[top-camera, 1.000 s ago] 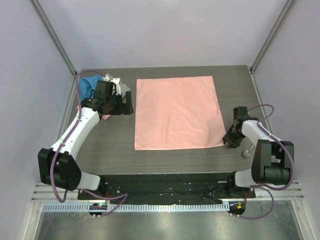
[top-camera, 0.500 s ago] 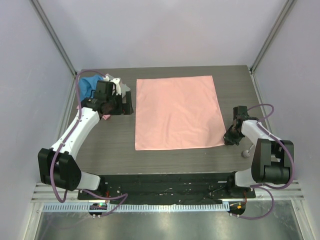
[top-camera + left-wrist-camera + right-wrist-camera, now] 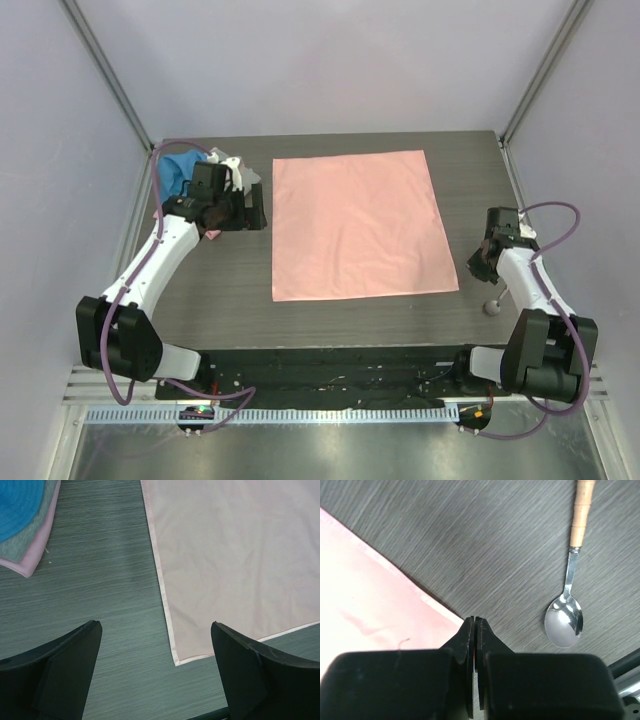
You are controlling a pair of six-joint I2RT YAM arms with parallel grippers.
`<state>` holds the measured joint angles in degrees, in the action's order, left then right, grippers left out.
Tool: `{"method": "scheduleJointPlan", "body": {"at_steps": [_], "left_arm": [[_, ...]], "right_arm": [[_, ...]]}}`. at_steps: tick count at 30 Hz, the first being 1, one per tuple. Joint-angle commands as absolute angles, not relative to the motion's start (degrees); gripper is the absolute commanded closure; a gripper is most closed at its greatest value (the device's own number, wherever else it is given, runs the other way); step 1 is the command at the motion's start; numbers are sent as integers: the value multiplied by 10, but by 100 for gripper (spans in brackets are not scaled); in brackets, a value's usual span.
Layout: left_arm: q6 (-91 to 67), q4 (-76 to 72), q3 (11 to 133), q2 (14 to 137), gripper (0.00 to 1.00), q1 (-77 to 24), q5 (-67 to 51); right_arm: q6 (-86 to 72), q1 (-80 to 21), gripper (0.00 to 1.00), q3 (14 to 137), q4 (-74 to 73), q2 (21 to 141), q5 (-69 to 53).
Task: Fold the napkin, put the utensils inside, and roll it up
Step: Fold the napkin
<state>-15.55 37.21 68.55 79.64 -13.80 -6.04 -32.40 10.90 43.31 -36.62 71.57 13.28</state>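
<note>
The salmon-pink napkin (image 3: 355, 225) lies flat and spread out in the middle of the table. It also shows in the left wrist view (image 3: 235, 560) and the right wrist view (image 3: 370, 605). My right gripper (image 3: 479, 267) is shut at the napkin's near right corner, and a pink sliver shows between its fingertips (image 3: 476, 622). The spoon (image 3: 566, 615), with a silver bowl and tan handle, lies on the table just right of that gripper; its bowl shows in the top view (image 3: 491, 307). My left gripper (image 3: 254, 212) is open and empty above the table by the napkin's left edge (image 3: 155, 626).
A stack of folded cloths, blue (image 3: 178, 168) on grey (image 3: 27, 547) on pink, sits at the far left behind the left gripper. Grey walls and metal posts close in the table on three sides. The right table edge is close to the spoon.
My right gripper has moved right and a little farther back. The napkin's near right corner has shifted slightly to the right with it. The left arm has not moved.
</note>
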Motion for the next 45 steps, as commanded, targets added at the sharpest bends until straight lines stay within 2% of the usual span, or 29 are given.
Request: {"method": "scheduleJointPlan", "body": {"at_steps": [1,2,4,5,12,14,28,33,39,42,45], "left_arm": [[-145,369,684,779,4,-136,-65],[-146,369,684,778,4,-136,-68],[-145,368,683,779,4,-136,-68],[-146,368,683,778,4,-136,-68],[-145,367,682,778,4,-136,-69],[-145,367,682,780,4,-136,-71],[-144,369,683,787,4,-136,-70],[-144,369,684,787,4,-136,-70],[-144,369,684,788,4,-136,-70],[-144,368,683,788,4,-136,-72],[-144,368,682,788,4,-136,-74]], "right_arm": [[-290,109,96,453,-373,723,100],[-286,109,88,450,-370,731,83],[-280,109,80,439,-360,750,58],[-278,109,72,435,-356,756,38],[-271,109,59,417,-342,771,21],[-270,109,59,417,-338,777,21],[-265,108,60,409,-316,817,22],[-265,108,71,408,-317,826,24],[-262,108,78,405,-318,826,8],[-254,108,87,410,-318,825,-23],[-250,108,92,416,-318,819,-34]]}}
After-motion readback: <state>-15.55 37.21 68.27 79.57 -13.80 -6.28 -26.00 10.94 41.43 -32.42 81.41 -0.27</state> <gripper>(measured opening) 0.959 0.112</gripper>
